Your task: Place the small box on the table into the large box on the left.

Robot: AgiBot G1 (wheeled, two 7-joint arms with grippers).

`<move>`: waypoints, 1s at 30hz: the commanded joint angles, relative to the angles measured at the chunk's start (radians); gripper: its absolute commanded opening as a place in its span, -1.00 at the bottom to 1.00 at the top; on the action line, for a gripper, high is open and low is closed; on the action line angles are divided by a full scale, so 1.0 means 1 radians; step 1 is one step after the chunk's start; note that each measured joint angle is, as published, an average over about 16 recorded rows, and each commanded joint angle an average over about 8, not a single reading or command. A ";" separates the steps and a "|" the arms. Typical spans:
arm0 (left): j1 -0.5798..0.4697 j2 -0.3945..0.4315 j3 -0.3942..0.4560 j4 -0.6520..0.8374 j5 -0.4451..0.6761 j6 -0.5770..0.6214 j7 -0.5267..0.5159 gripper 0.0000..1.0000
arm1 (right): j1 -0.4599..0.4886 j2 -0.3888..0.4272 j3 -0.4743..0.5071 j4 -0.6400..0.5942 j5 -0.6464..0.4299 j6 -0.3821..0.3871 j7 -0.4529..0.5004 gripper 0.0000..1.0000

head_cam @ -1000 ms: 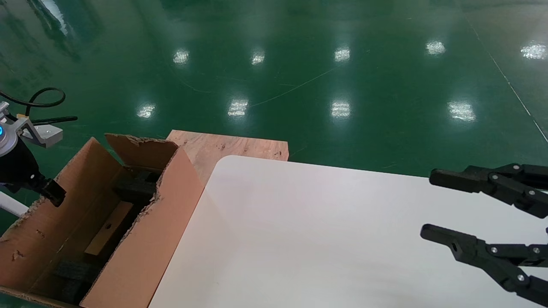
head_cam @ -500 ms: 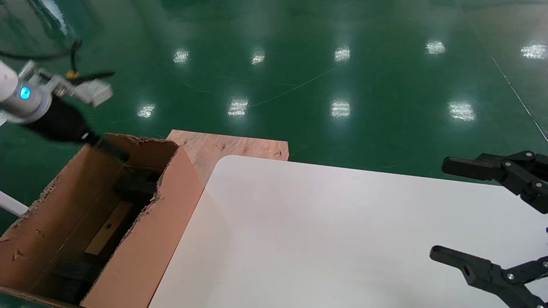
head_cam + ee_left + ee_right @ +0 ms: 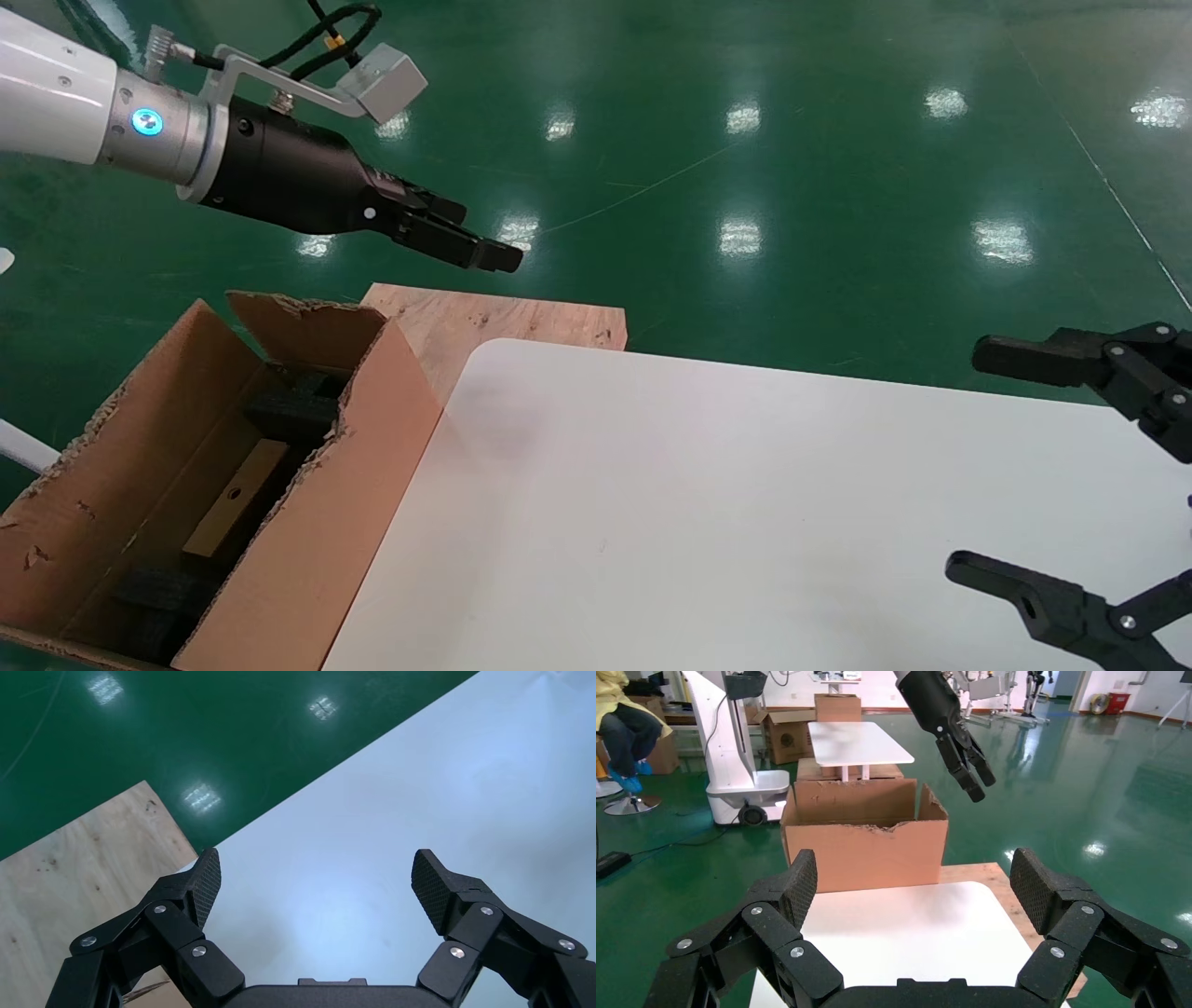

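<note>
The small box [image 3: 233, 508], flat tan cardboard with a round hole, lies inside the large box [image 3: 317, 540], between dark foam pieces [image 3: 293, 410]. The large box stands against the left edge of the white table [image 3: 698, 522], which carries nothing. My left gripper [image 3: 494, 253] is open and empty, high in the air beyond the large box, over the plywood board. In the left wrist view the left gripper [image 3: 316, 881] has its jaws wide apart above the table's corner. My right gripper [image 3: 978, 461] is open and empty over the table's right side. The right gripper [image 3: 912, 881] faces the large box [image 3: 866, 843].
A bare plywood board [image 3: 494, 321] sticks out beyond the table's far left corner. Glossy green floor [image 3: 745, 168] surrounds everything. The right wrist view shows another white table [image 3: 859, 741], cartons, a white robot base [image 3: 733, 762] and a seated person [image 3: 620, 727] far behind the large box.
My left arm has risen from the large box's left wall and swung up and right, over the plywood board. My right gripper's jaws have spread wider and drawn back right.
</note>
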 commanded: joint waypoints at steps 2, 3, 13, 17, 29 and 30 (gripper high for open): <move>0.005 -0.009 -0.014 -0.051 -0.029 -0.001 -0.012 1.00 | 0.000 0.000 0.000 0.000 0.000 0.000 0.000 1.00; 0.006 -0.008 -0.013 -0.048 -0.027 -0.001 -0.011 1.00 | 0.000 0.000 0.000 0.000 0.000 0.000 0.000 1.00; 0.004 -0.001 -0.001 -0.011 -0.004 -0.001 -0.005 1.00 | 0.000 0.000 0.000 0.000 0.000 0.000 0.000 1.00; 0.003 0.000 0.002 -0.002 0.002 -0.001 -0.004 1.00 | 0.000 0.000 0.000 0.000 0.000 0.000 0.000 1.00; 0.001 0.003 0.006 0.013 0.011 -0.001 -0.002 1.00 | 0.000 0.000 0.000 0.000 0.000 0.000 0.000 1.00; 0.001 0.003 0.006 0.013 0.011 -0.001 -0.002 1.00 | 0.000 0.000 0.000 0.000 0.000 0.000 0.000 1.00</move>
